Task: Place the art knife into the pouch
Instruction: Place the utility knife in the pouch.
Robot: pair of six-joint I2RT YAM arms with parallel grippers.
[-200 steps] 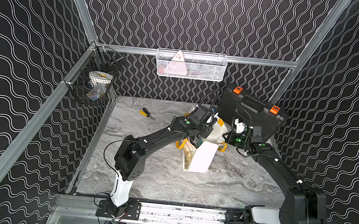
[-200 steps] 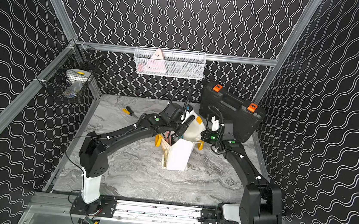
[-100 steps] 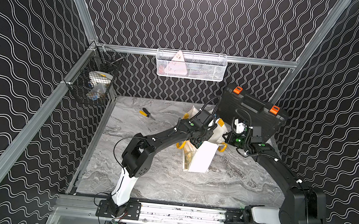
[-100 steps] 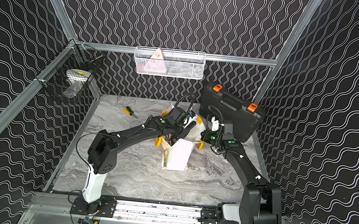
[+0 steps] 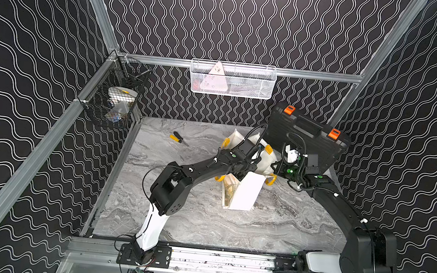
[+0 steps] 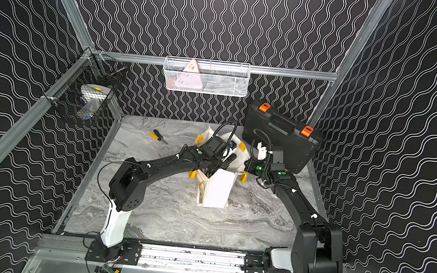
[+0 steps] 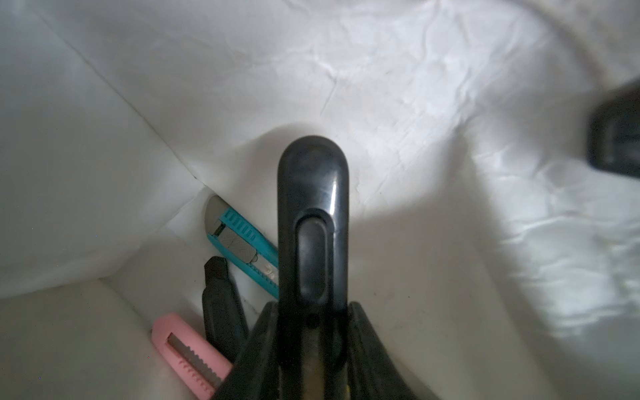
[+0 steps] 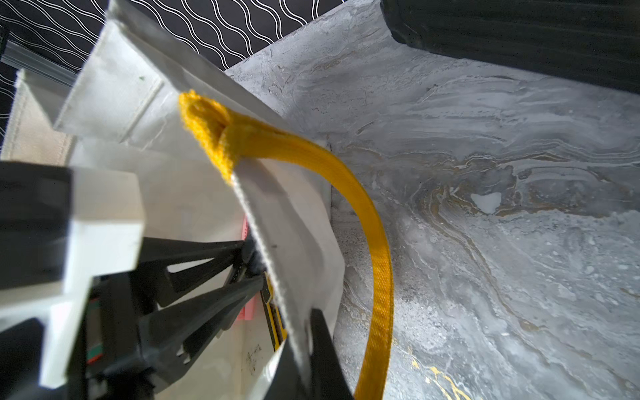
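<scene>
white pouch [image 5: 246,193], yellow handles [image 8: 377,242]; black art knife [image 7: 311,207]; teal cutter [image 7: 239,235], pink cutter [image 7: 187,349]; grey marbled table [image 5: 203,223].

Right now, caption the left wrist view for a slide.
Left claw holds black art knife inside pouch containing three other knives.

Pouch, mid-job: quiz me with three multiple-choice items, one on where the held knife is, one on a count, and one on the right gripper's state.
1. Where is the art knife in the left gripper?
A) down inside the pouch
B) lying flat outside it
C) lifted high above it

2. How many other knives lie in the pouch?
A) one
B) three
C) five

3. The right gripper is:
A) wide open
B) shut on the pouch's rim
C) shut on nothing

Answers:
1 A: white cloth walls surround it in the left wrist view.
2 B: a teal knife, a black knife and a pink knife.
3 B: its fingers pinch the cloth edge near the yellow handle.
</scene>
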